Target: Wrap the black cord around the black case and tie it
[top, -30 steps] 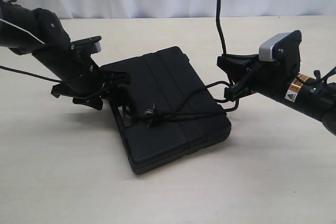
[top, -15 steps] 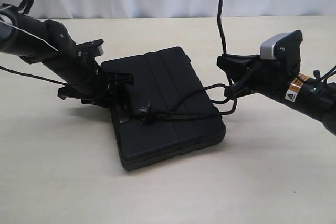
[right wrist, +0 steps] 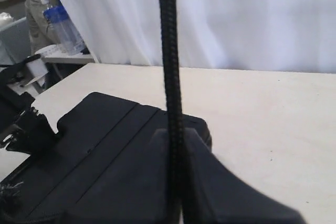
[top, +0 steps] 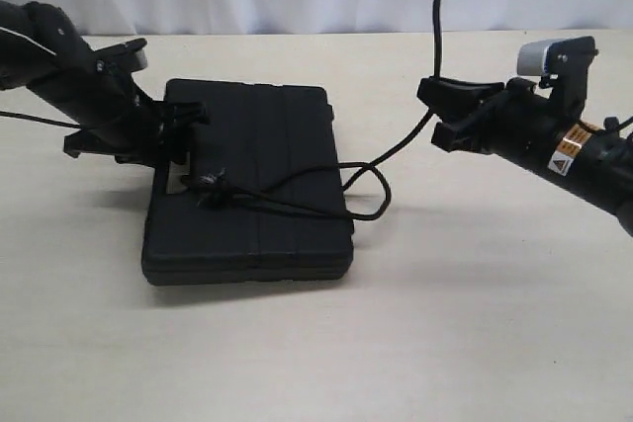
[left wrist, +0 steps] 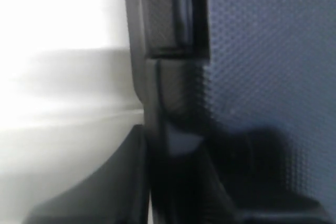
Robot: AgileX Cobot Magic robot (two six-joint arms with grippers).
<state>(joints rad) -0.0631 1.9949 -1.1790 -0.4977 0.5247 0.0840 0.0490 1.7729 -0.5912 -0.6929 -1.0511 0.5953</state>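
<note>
Though indistinct in exterior view, right fingers (right wrist: 226,192) tight on black cord (right wrist: 169,51), left fingers (left wrist: 100,192) tight on black case (top: 257,135).

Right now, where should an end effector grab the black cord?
Probably the slack loop of the black cord off the black case, on the exterior view's right, approached from that side: open space there, while on the lid it lies flat.

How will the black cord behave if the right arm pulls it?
Probably floppy: the cord sags into a loose loop beside the case. Likely some spring, since that loop holds an open curve. Its braided weave probably resists slipping in the jaws of the right gripper.
</note>
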